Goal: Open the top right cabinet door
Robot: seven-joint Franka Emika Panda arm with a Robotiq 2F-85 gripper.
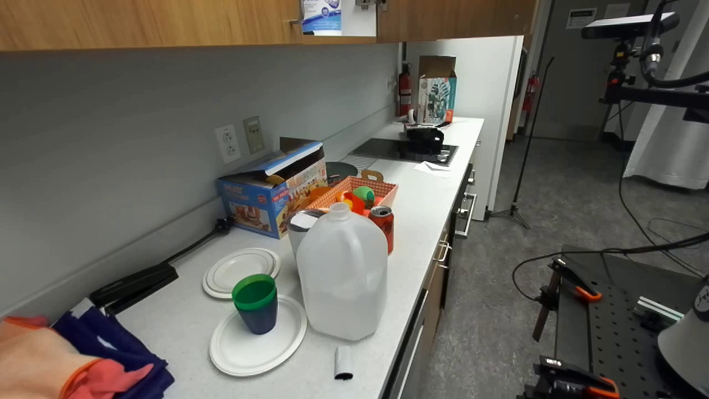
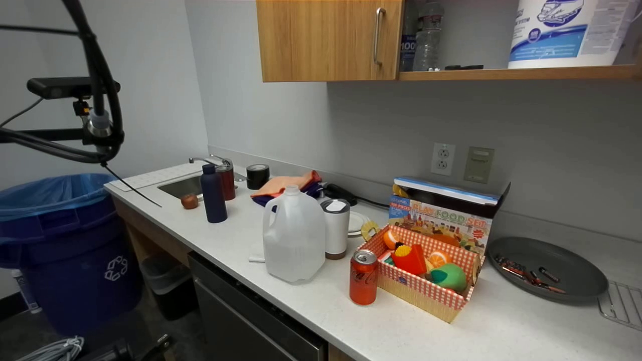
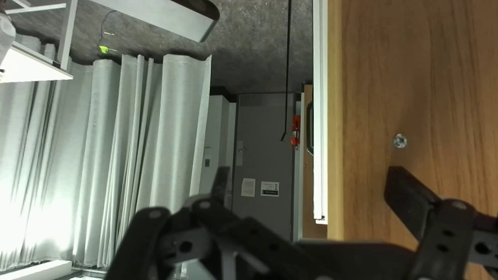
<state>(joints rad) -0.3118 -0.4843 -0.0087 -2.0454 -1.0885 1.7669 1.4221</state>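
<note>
The top right cabinet door [image 1: 454, 21] stands swung out in an exterior view, its brown inner face with a small screw showing. A hinge [image 1: 370, 3] is at its near edge, beside the open compartment. In the wrist view the wood panel [image 3: 435, 85] fills the right side, with the screw above one finger. My gripper [image 3: 309, 175] is open and empty, fingers wide apart. The panel's free edge lies between the fingers in the picture. The right finger overlaps the inner face; I cannot tell if it touches. The gripper is out of both exterior views.
The open compartment holds bottles [image 2: 429, 37] and a white bucket [image 2: 567, 35]. A closed door with a handle [image 2: 377, 37] is left of it. Below, the counter [image 2: 526, 336] carries a plastic jug [image 2: 295, 235], a red can [image 2: 363, 278] and a toy-food basket [image 2: 416, 291].
</note>
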